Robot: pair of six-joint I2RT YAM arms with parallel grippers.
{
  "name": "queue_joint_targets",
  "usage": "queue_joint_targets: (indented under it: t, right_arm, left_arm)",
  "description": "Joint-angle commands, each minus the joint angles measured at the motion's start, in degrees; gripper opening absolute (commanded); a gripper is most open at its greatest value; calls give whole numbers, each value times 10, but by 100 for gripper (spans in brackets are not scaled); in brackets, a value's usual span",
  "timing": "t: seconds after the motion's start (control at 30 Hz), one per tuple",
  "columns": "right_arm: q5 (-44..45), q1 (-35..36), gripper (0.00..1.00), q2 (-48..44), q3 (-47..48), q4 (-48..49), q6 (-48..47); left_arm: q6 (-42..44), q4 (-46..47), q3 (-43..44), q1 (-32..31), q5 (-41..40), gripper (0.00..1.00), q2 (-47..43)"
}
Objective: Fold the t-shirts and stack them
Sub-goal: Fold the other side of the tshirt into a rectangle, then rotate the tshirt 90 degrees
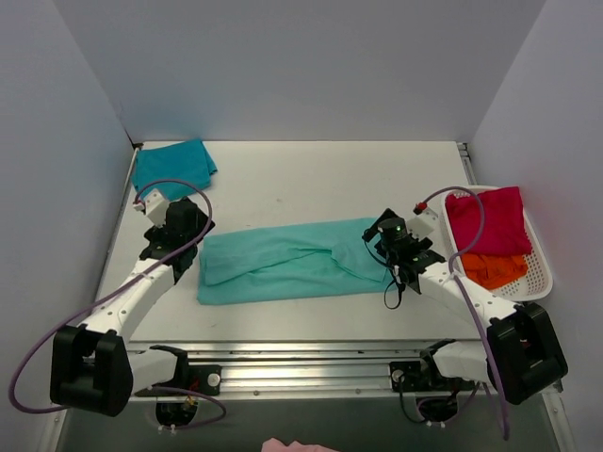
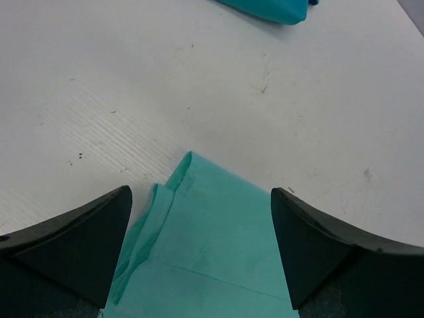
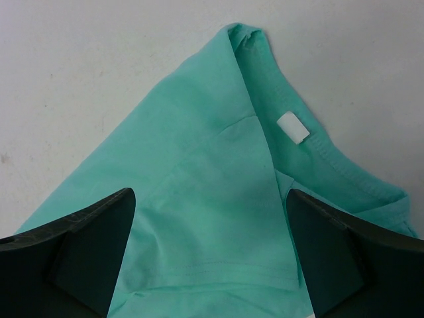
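The light mint-green t-shirt [image 1: 283,264] lies across the middle of the table as a long folded strip. My left gripper [image 1: 188,235] hovers over its left end, open. In the left wrist view a folded corner of the shirt [image 2: 212,252] lies flat between the wide-apart fingers [image 2: 73,245], untouched. My right gripper [image 1: 394,247] is over the right end, also open. The right wrist view shows the collar with a white label [image 3: 293,128] and a sleeve hem [image 3: 212,265] between the spread fingers [image 3: 344,252]. The darker teal-blue t-shirt [image 1: 172,168] rests folded at the back left corner.
A white basket [image 1: 542,273] stands at the table's right edge and holds a red cloth [image 1: 488,221] and an orange cloth [image 1: 493,268]. Grey walls close in the left, back and right. A metal rail [image 1: 301,363] runs along the near edge.
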Motion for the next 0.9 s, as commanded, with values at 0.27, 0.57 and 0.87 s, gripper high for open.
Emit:
queue_joint_targets:
  t: [0.27,0.57,0.87]
  right_arm:
    - [26,-25,93,36,-14,18,9]
    - [63,-32,91,41,-23,-26,39]
    - [15,-35,77,151,-20,18,49]
  left_arm:
    - [49,123,93,-10,78,97,158]
    - [47,184,96,-9,102,97,200]
    - [45,200,120,0,128,97,239]
